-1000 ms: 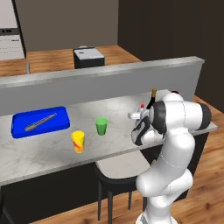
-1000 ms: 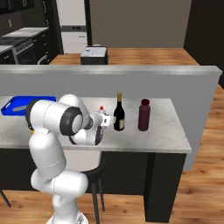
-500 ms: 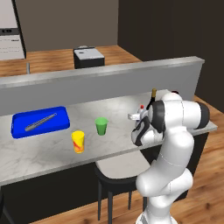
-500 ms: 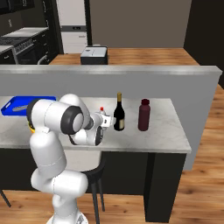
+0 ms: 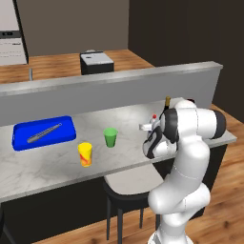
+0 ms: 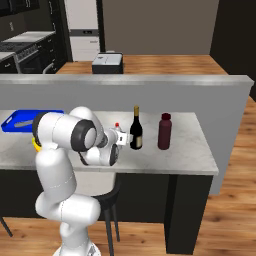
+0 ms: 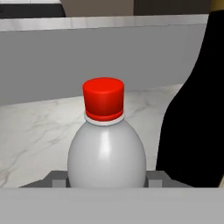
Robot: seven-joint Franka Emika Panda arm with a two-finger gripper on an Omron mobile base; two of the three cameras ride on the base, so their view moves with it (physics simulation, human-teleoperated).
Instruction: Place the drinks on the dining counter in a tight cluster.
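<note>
pale red-capped bottle, dark wine bottle, maroon bottle

wine bottle — tight beside pale bottle

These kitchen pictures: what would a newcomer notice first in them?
In the hand view, the small pale red-capped bottle sits between the gripper fingertips, beside the dark wine bottle. The maroon bottle stands apart to its right. A bright blue tray lies far left on the dining counter.
</note>
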